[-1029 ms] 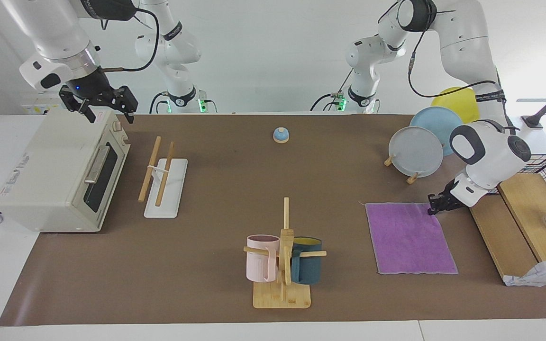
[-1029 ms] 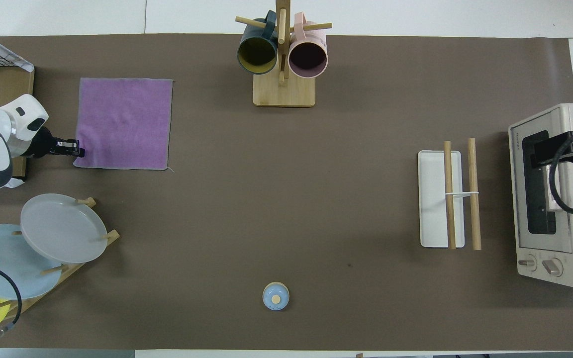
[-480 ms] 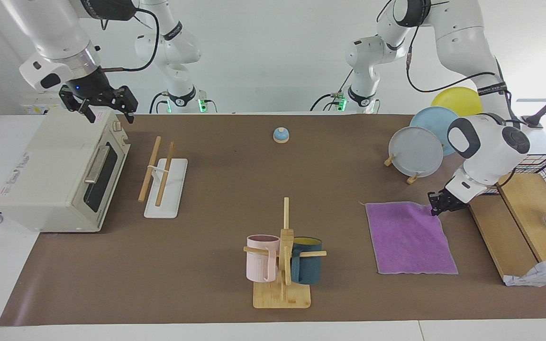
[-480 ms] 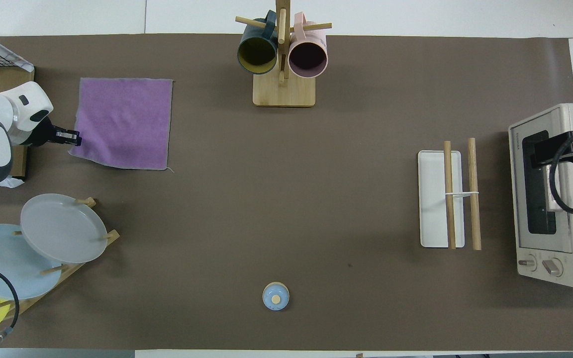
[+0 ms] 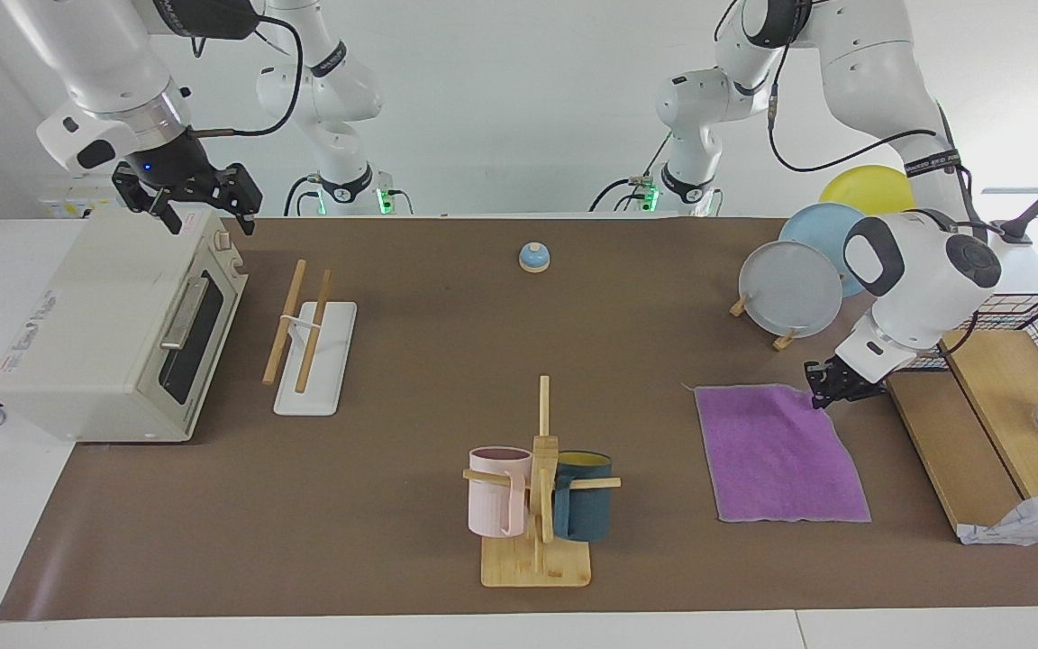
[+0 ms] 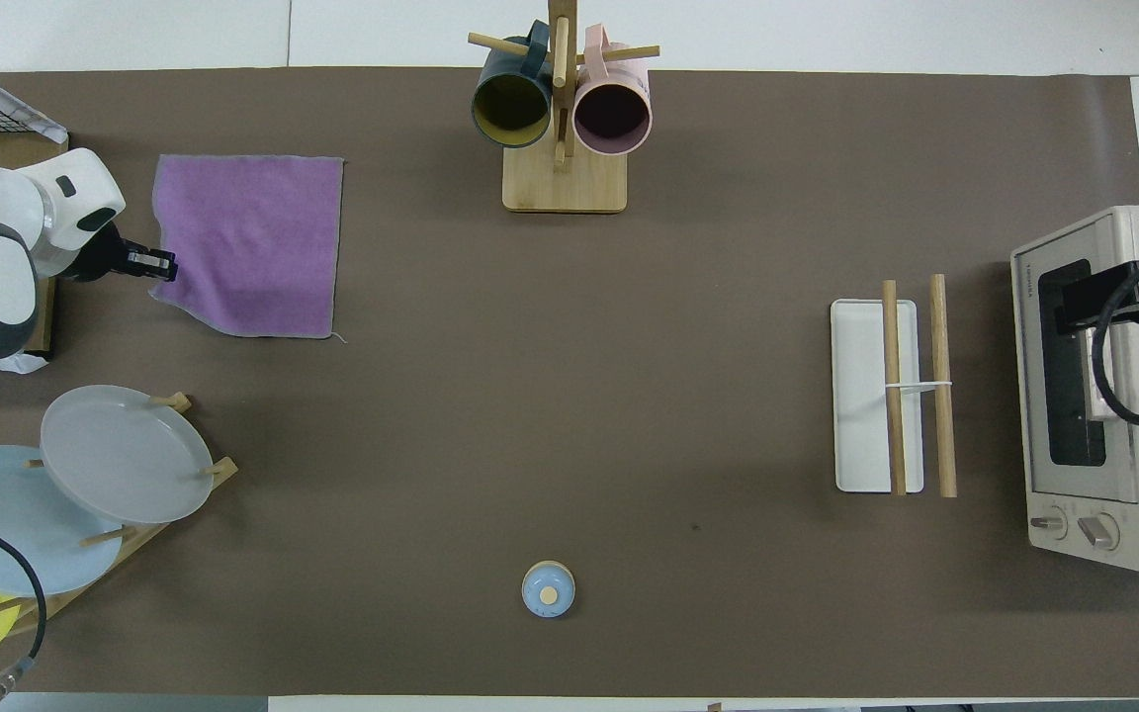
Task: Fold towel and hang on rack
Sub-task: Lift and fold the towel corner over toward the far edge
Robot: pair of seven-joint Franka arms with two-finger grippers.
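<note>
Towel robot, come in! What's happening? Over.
Left gripper shut on towel corner, lifting. Right gripper waits over oven. Rack bare.

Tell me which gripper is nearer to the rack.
Right. The right gripper hangs over the toaster oven beside the rack; the left gripper is at the towel, at the table's other end.

towel [image 5: 778,453] purple side up, mostly flat, one corner lifted, left arm's end. rack [image 5: 307,341]: two rods, white base, beside the toaster oven [image 5: 113,333].

Soft matt purple cloth towel [image 5: 780,455]; smooth pale wooden rods on the rack [image 5: 298,326], glossy white base.
</note>
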